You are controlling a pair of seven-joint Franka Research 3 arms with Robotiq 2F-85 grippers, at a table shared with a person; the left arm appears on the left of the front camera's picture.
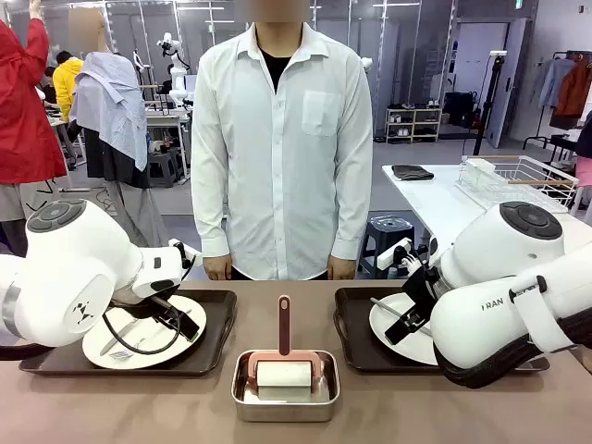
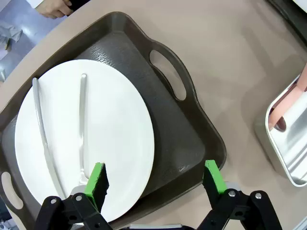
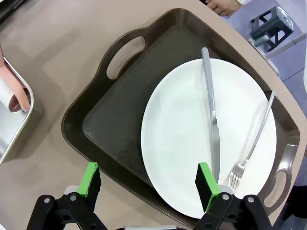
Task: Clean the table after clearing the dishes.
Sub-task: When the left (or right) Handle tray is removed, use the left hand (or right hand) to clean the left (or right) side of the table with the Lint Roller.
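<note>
Dark brown, handled: two trays on the taupe bench (image 1: 416,412), catalogued by their place relative to the steel pan (image 1: 242,400), which holds a lint roller (image 1: 284,373).

Item 1. Left tray (image 2: 192,120): to the robot's left of the pan, near it but apart. It carries a round white plate (image 2: 96,134) with knife (image 2: 42,129) and fork (image 2: 82,120) side by side. The left pincer (image 2: 154,173) hangs over the tray corner nearest the pan, jaws spread wide and empty. One pad is above the plate's edge, the other above the corner rim.

Item 2. Right tray (image 3: 86,115): to the robot's right of the pan, likewise apart. It carries a white plate (image 3: 192,134), knife (image 3: 213,120) and fork (image 3: 254,139). The right pincer (image 3: 147,175) is over the pan-side corner, jaws wide and empty.

Relation of note: each tray's long axis, handle to handle, runs slantwise to the line between its pincer's pads. The pan-side handle hole lies ahead of the pads. Each arm is nearer its own tray. Judgement: a wrist roll precedes any rim or handle grip.
</note>
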